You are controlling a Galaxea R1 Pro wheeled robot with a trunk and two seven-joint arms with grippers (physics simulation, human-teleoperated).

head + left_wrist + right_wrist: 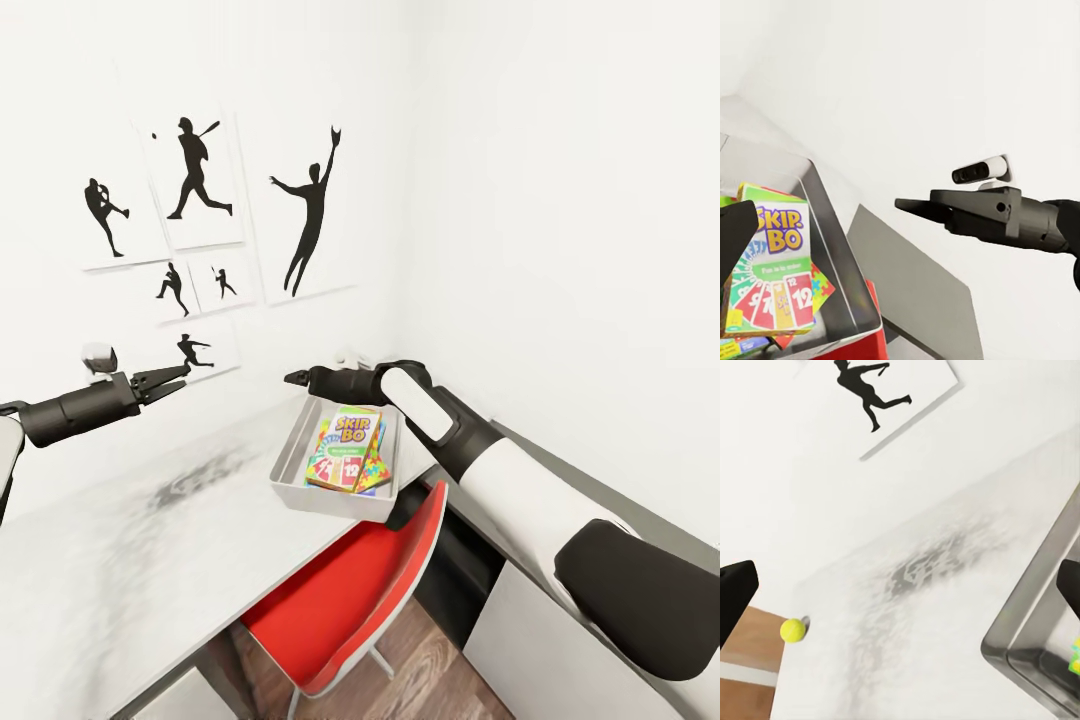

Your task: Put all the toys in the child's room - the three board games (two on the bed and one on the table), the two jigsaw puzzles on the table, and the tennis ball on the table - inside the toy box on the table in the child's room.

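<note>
At the left of the head view, our left gripper (186, 371) hangs above the pale desk (130, 560), pointing toward the wall with its silhouette posters (195, 180) of ball players; its jaws are spread open, with nothing between them. In the right wrist view the dark tips of our right gripper's fingers (735, 592) sit at opposite edges, so those jaws are spread wide and released. That same view looks down on the desk and catches the tennis ball (793, 630) resting right at the desk's edge, well apart from the toy box (1042, 615), with wooden floor beyond it.

Further right in the head view, the grey toy box (290, 455) sits on the desk near the corner of the room. Inside it lies a Skip-Bo board game (347, 445) face up, on top of a colourful jigsaw puzzle (376, 470) whose edge peeks out beneath. Our right gripper (292, 379) hovers just above the box's far rim, its arm reaching in from the right. A red chair (350, 580) is tucked under the desk below the box.

The left wrist view shows the Skip-Bo box (772, 259) in the toy box (840, 247) and the right gripper (904, 204) seen side-on beyond it.
</note>
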